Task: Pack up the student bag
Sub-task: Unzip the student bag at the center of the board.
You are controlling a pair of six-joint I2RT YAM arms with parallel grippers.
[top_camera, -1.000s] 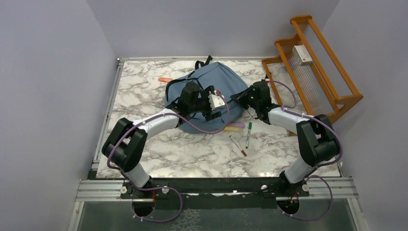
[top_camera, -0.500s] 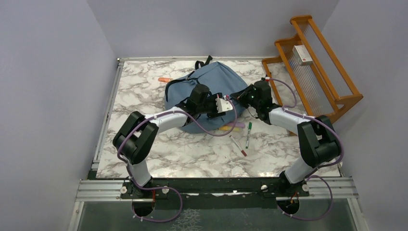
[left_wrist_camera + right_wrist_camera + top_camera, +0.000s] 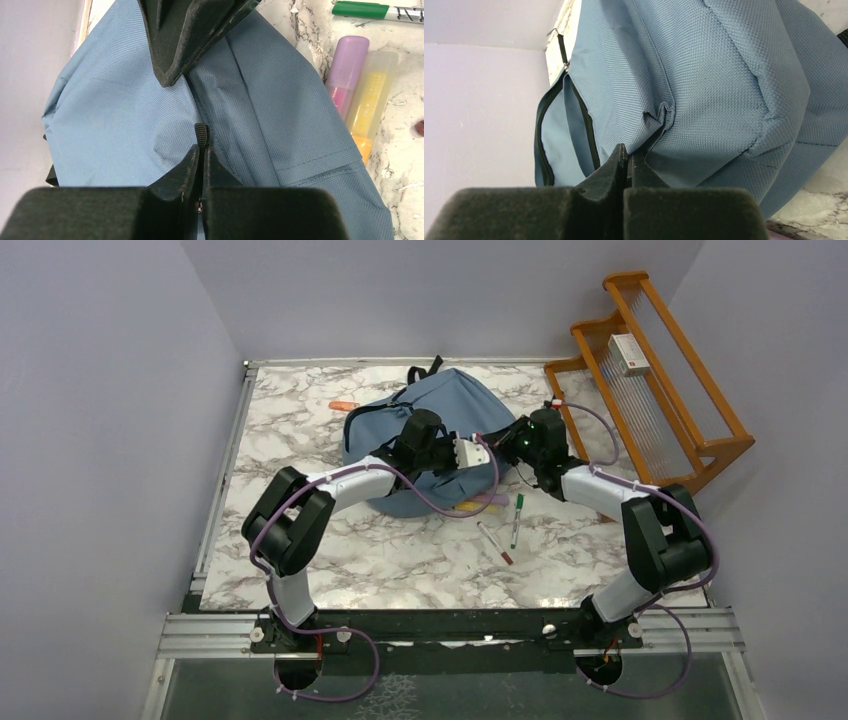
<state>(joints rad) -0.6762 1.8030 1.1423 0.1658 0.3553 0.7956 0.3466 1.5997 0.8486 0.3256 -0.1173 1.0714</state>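
the student bag (image 3: 455,405) lies on the marble table (image 3: 300,440), toward the far side, with a green pen (image 3: 517,518) near it. the left gripper (image 3: 201,150) is squeezed together on the bag's little black zipper tab (image 3: 201,133). the right gripper (image 3: 626,154) is pinched tight on a fold of the bag's blue cloth.

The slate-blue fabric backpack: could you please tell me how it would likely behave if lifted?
Probably floppy: the slate-blue fabric backpack puckers where the right gripper pinches it. Likely to sag rather than rise whole, since it lies slumped on the marble table.
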